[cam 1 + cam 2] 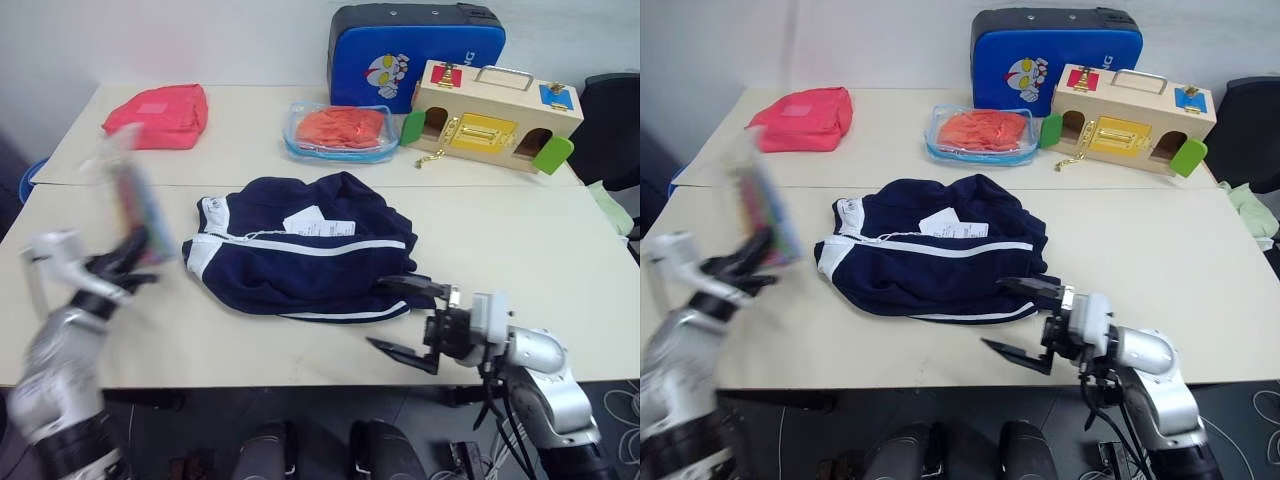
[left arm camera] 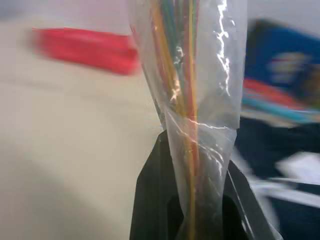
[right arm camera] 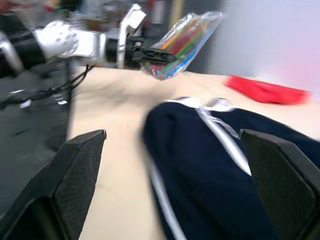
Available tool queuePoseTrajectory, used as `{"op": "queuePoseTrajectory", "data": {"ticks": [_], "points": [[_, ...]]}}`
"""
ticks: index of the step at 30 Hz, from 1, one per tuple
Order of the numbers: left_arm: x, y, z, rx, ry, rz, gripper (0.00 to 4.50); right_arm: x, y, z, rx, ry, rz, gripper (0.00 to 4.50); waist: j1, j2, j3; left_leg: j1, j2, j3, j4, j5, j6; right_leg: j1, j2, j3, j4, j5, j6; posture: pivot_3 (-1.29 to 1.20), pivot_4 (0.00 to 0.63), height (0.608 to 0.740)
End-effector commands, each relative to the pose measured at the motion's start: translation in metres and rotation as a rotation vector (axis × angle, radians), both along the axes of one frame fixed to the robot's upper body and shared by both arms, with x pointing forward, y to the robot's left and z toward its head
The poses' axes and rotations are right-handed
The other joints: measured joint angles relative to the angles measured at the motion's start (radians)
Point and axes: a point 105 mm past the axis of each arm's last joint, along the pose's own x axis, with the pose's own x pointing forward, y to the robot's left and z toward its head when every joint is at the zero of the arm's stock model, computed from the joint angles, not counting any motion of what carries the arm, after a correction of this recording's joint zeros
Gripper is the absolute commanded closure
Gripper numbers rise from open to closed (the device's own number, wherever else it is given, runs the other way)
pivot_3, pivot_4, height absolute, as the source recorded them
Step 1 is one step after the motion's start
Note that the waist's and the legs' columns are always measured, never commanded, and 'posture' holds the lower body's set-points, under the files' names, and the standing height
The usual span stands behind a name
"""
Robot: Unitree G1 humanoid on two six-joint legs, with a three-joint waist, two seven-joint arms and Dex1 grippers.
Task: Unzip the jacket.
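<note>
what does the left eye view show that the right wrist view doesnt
Left eye alone: the orange cloth bag, blue case, wooden box, and the open right tool seen from outside, at the jacket's hem. Right wrist alone: a close look at the coloured sticks in the clear bag. Both: the jacket, red pouch, table, and the left tool shut on that bag.

Left gripper (image 1: 130,262), raised at the robot's far left, fingers clamped together on a clear bag (image 1: 130,205). Right gripper (image 1: 408,318), low and pointing leftward, fingers spread wide apart, empty.
</note>
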Motion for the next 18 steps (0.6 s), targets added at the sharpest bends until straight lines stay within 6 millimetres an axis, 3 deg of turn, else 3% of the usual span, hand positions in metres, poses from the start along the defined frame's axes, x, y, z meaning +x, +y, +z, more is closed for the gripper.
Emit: {"op": "queuePoseTrajectory", "data": {"ticks": [1, 7, 10, 12, 14, 17, 18], "points": [[-0.025, 0.026, 0.004, 0.023, 0.035, 0.089, 3.84, 0.004, 0.002, 0.004, 0.023, -0.011, 0.000, 0.00, 0.012, -0.002, 0.000, 0.000, 0.000, 0.000, 0.000, -0.001, 0.000, 0.000, 0.000, 0.000, 0.000, 0.000, 0.000, 0.00, 0.150, 0.740], [-0.023, 0.036, 0.002, 0.092, 0.155, 0.037, 2.02, 0.009, -0.003, 0.000, -0.023, 0.002, -0.017, 0.00, 0.042, -0.005, -0.002, 0.000, -0.004, -0.003, 0.000, -0.007, 0.001, -0.003, -0.007, 0.001, -0.003, 0.001, 0.000, 0.00, 0.150, 0.740], [-0.024, 0.037, 0.004, 0.301, 0.253, -0.070, 1.22, 0.016, -0.010, -0.001, -0.077, 0.009, -0.079, 0.00, 0.029, -0.006, -0.002, -0.001, -0.004, -0.001, -0.003, -0.008, -0.001, -0.002, -0.006, 0.002, -0.003, 0.000, 0.000, 0.00, 0.150, 0.740], [-0.023, 0.018, 0.014, 0.501, 0.238, -0.239, 1.22, 0.022, -0.011, -0.004, -0.137, 0.037, -0.136, 0.00, 0.017, -0.005, -0.002, -0.002, -0.004, 0.001, -0.005, -0.006, -0.008, -0.005, -0.006, 0.002, -0.002, -0.001, -0.002, 0.00, 0.150, 0.740], [-0.022, -0.017, 0.030, 0.756, 0.169, -0.476, 0.82, 0.023, -0.006, -0.006, -0.193, 0.062, -0.133, 0.00, 0.008, -0.006, -0.002, -0.003, -0.004, 0.005, -0.009, -0.006, -0.008, -0.008, -0.006, 0.003, -0.003, -0.001, -0.003, 0.00, 0.150, 0.740], [-0.021, -0.056, 0.025, 0.942, 0.174, -0.737, 0.05, 0.033, -0.002, -0.011, -0.290, 0.044, -0.181, 0.00, 0.000, -0.005, -0.002, -0.003, -0.004, 0.007, -0.012, -0.005, -0.009, -0.011, -0.007, 0.003, -0.003, -0.002, -0.004, 0.00, 0.150, 0.740], [-0.020, -0.068, 0.018, 0.978, 0.186, -0.827, 0.02, 0.036, 0.001, -0.012, -0.305, 0.032, -0.180, 0.00, -0.001, -0.005, -0.002, -0.003, -0.004, 0.008, -0.013, -0.005, -0.010, -0.012, -0.007, 0.004, -0.003, -0.002, -0.004, 0.00, 0.150, 0.740]]}}
